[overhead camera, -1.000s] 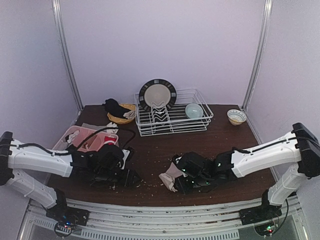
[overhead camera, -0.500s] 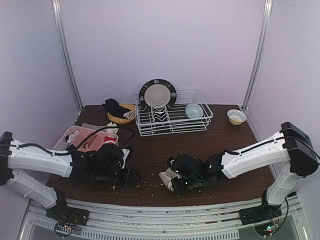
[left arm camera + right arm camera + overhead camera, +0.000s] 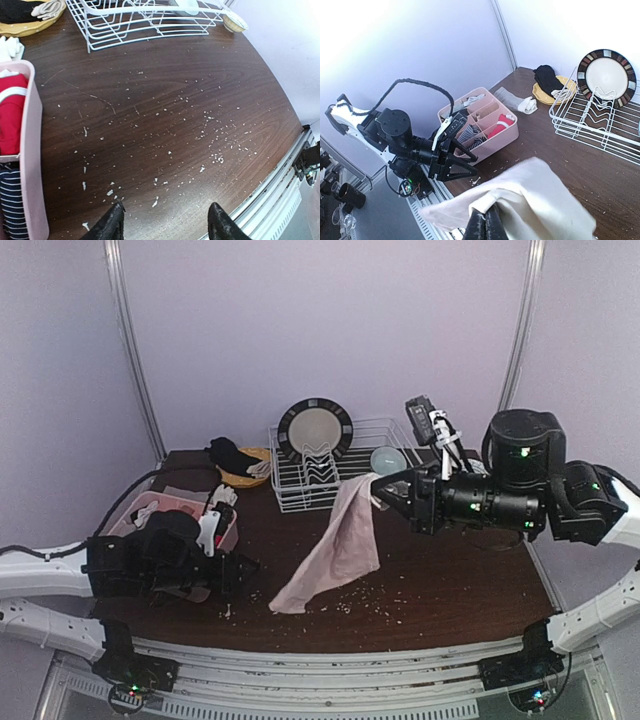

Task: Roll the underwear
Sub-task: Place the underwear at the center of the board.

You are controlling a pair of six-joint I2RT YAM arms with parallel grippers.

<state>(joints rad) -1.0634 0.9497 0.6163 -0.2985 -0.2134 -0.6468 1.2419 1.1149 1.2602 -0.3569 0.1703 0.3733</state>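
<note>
**Underwear hangs in the air from the right gripper**

The right gripper is clenched on the top edge of the underwear, a pale beige cloth. It holds the cloth high above the table, in front of the dish rack. The cloth hangs down in one long slanted sheet. Its lowest corner reaches the wood or stops just above it; I cannot tell which. The right wrist view shows the two fingers pressed together with a pinch of fabric between them.

The left gripper is released, its fingers apart with nothing between them. It is low over the table, beside the pink box of folded clothes.

The cloth looks very light, thin and soft, with no stiffness at all. It drapes under its own weight and will probably fold or bunch when it is put down. One pinch point lets it swing and twist. For rolling, I think it must first lie flat on the table. A better hold would be two corners of one straight edge, one for each gripper.
</note>
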